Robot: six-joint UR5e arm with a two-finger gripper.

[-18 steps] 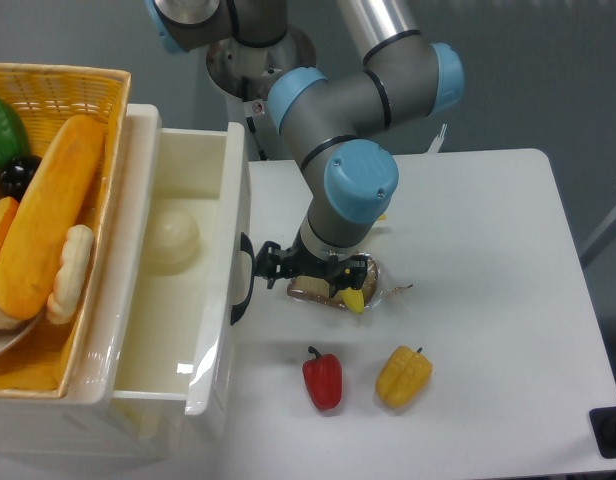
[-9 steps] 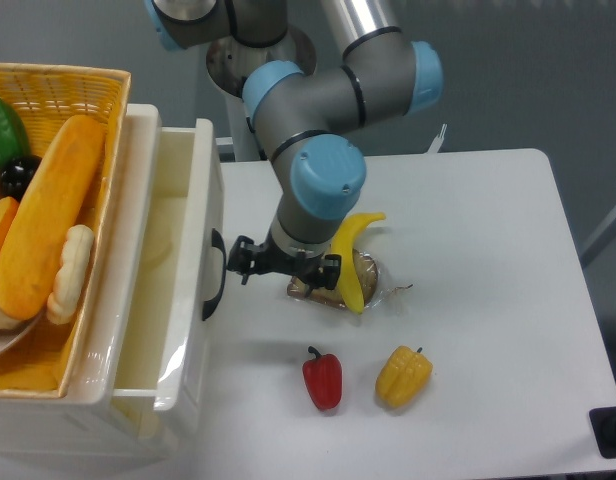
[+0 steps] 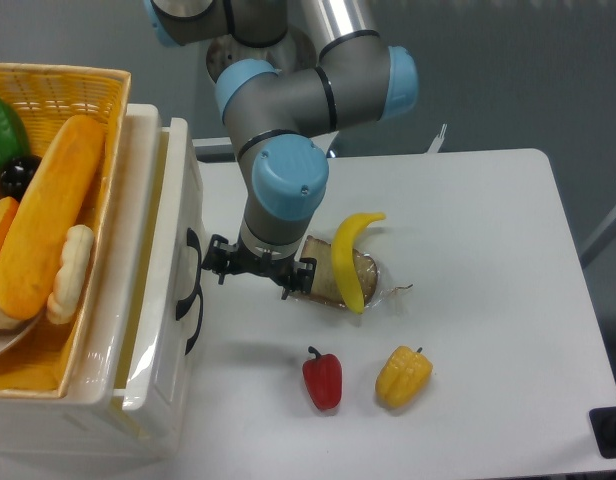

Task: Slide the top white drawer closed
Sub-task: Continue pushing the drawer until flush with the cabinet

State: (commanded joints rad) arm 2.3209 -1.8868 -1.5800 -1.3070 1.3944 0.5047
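Note:
The top white drawer [image 3: 166, 330] sits at the left under the basket. It is pushed almost fully in, and only a narrow strip of its inside shows. Its black loop handle [image 3: 192, 292] faces right. My gripper [image 3: 211, 266] points nearly straight down, with its tips against the drawer front just above and beside the handle. The fingers are wide open and hold nothing.
A woven yellow basket [image 3: 106, 88] of toy food rests on the cabinet top. Just right of my gripper lie a bagged bread slice [image 3: 325, 280] and a banana [image 3: 351, 256]. A red pepper [image 3: 323, 379] and a yellow pepper [image 3: 403, 375] lie nearer the table's front edge.
My gripper has moved left and pushed the drawer front in with it. The drawer went from wide open to nearly shut, and the pale round thing inside is now hidden.

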